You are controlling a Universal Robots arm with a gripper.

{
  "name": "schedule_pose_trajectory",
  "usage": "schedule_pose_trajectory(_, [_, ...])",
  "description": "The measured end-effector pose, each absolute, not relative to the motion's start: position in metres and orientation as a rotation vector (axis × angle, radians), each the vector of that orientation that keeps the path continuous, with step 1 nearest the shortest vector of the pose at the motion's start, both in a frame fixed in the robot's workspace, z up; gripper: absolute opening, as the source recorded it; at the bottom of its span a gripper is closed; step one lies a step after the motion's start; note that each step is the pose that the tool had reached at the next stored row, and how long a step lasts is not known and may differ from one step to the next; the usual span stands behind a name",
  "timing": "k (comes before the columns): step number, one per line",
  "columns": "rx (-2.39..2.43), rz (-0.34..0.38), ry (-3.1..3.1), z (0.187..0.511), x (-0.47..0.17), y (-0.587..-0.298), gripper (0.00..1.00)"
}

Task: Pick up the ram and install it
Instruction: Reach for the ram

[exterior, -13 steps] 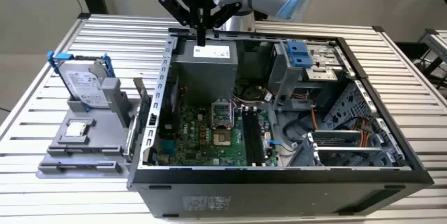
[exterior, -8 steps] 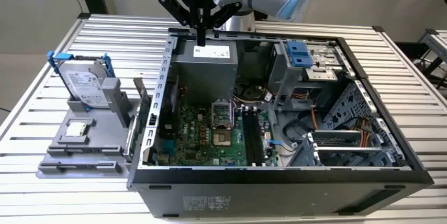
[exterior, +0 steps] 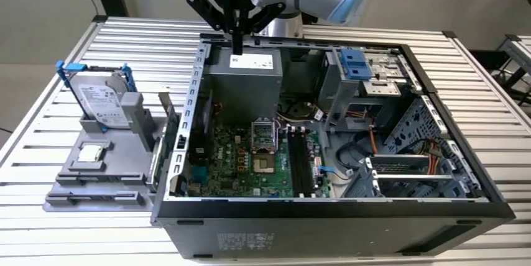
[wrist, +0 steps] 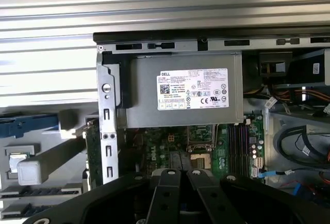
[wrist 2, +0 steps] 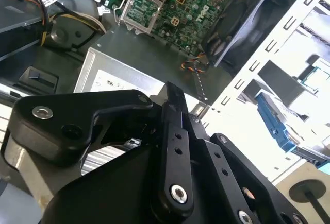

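The ram [exterior: 91, 196] is a long dark stick lying in the front slot of the grey holder [exterior: 133, 154], at the exterior view's left beside the open computer case [exterior: 332, 207]. My gripper [exterior: 238, 50] hangs over the case's far edge, above the silver power supply [exterior: 245, 76], well away from the ram. Both wrist views show its black fingers [wrist 2: 172, 131] pressed together with nothing between them, the gripper [wrist: 181, 175] pointing down at the power supply [wrist: 185, 90]. The black memory slots [exterior: 299, 163] sit on the green motherboard [exterior: 236, 160], to the right of the processor socket [exterior: 263, 145].
The holder also carries a silver hard drive in a blue frame [exterior: 104, 101] and a small square chip [exterior: 91, 153]. Drive cages [exterior: 365, 70], cables [exterior: 377, 138] and metal brackets crowd the case's right half. The case stands on a slatted metal table [exterior: 50, 73].
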State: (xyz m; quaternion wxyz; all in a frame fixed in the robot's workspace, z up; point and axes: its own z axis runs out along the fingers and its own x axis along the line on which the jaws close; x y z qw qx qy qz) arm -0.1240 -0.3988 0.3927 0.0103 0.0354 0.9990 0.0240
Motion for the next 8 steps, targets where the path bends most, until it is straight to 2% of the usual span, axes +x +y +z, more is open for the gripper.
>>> schedule_pose_trajectory(8, [0.110,0.075,3.118,0.393,-0.136,-0.399,0.00])
